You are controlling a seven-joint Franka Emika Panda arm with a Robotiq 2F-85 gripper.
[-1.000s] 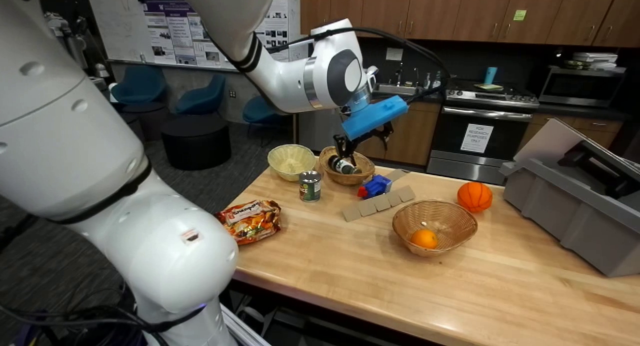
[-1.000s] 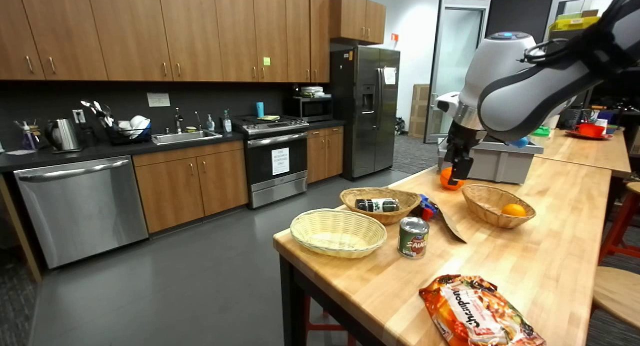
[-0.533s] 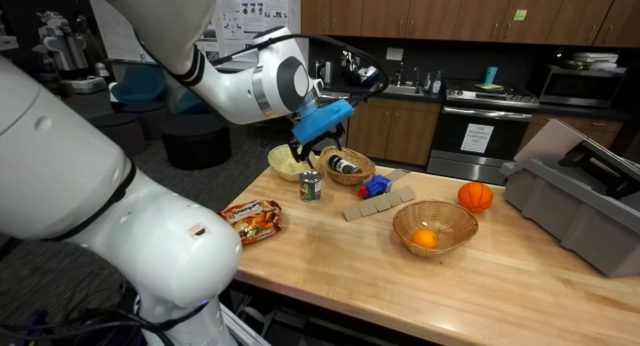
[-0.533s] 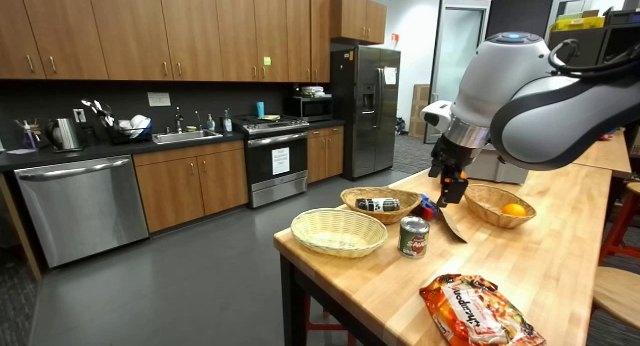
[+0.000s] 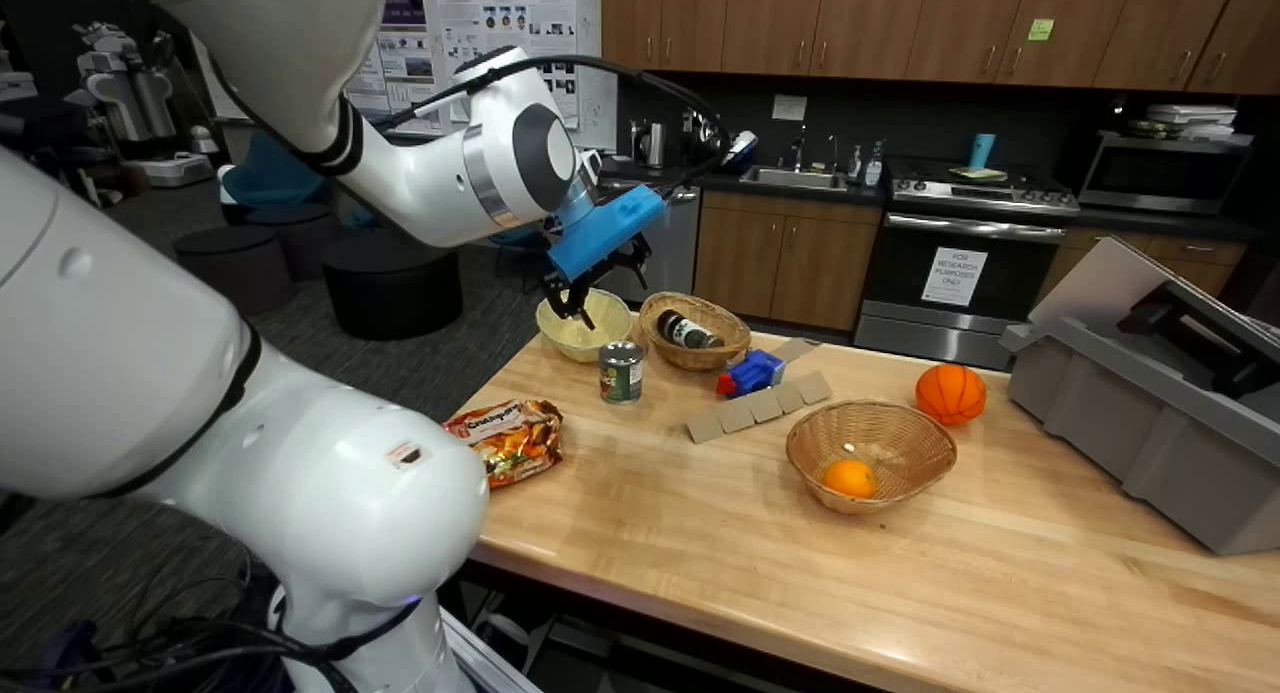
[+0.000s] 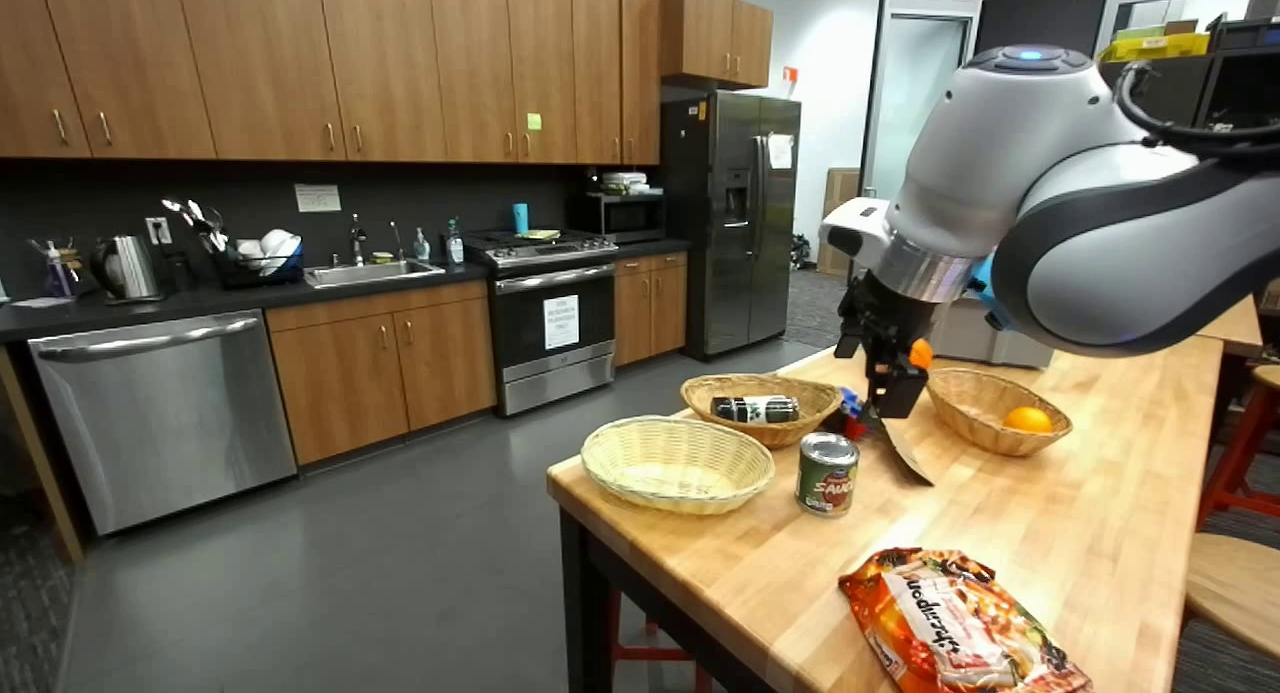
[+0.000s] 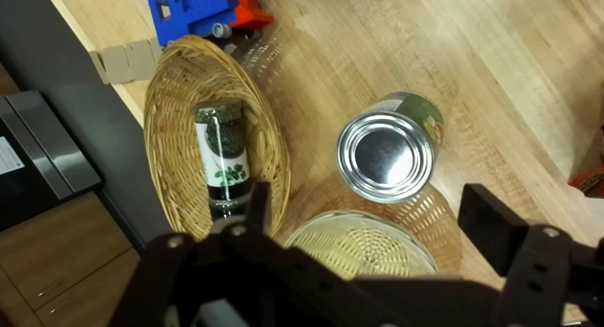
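My gripper is open and empty, its fingers wide apart. It hangs above the table near the pale woven basket and the metal can, touching neither. In an exterior view the gripper overlaps the pale basket, with the upright can just in front. A brown basket holds a spice jar lying on its side, partly behind the left finger in the wrist view. In an exterior view the gripper partly covers a blue and red toy.
An orange noodle bag lies near the table's front left edge. A cardboard strip lies by the toy. A brown basket holds an orange. An orange ball and grey bin stand at right.
The arm has moved left in an exterior view, from over the brown jar basket to beside the pale basket and can. The gripper stays open. The objects on the table have not moved.
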